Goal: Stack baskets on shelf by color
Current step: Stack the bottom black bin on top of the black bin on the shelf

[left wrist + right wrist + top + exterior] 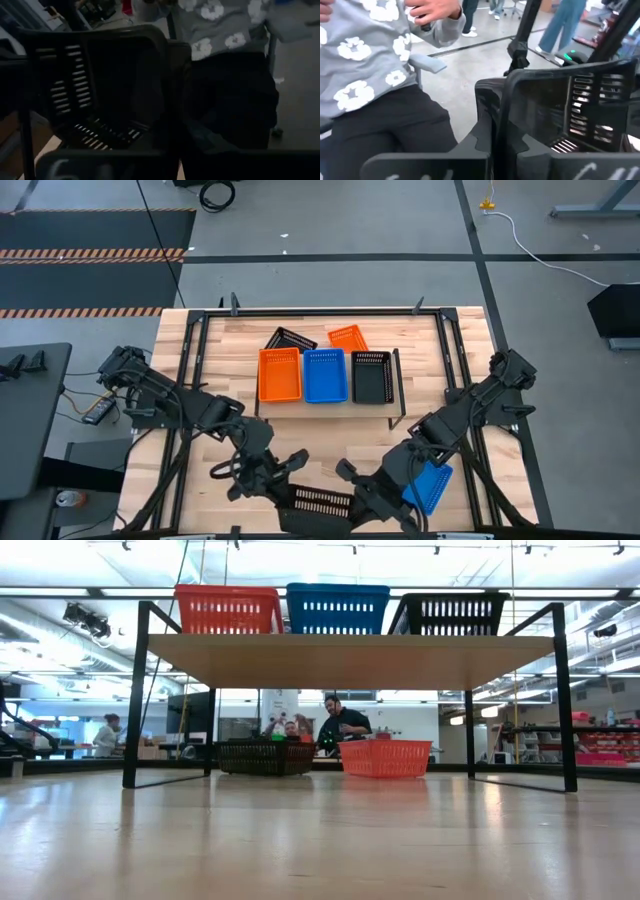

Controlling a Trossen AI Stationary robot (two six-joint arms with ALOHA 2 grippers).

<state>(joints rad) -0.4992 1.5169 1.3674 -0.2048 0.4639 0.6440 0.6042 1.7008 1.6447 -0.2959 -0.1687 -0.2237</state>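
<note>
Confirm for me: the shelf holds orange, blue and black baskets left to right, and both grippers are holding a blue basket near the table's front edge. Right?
Not quite. The basket held between the left gripper and right gripper is black, as the high view shows. The shelf order is right. A blue basket lies apart under the right arm.

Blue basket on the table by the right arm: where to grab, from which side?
Pinch the blue basket by its outer wall rim, one finger inside and one outside, coming from above on the table's right-edge side. It seems to lie open side up, skewed, its inner end under the right arm. The left gripper and right gripper are at the black basket.
</note>
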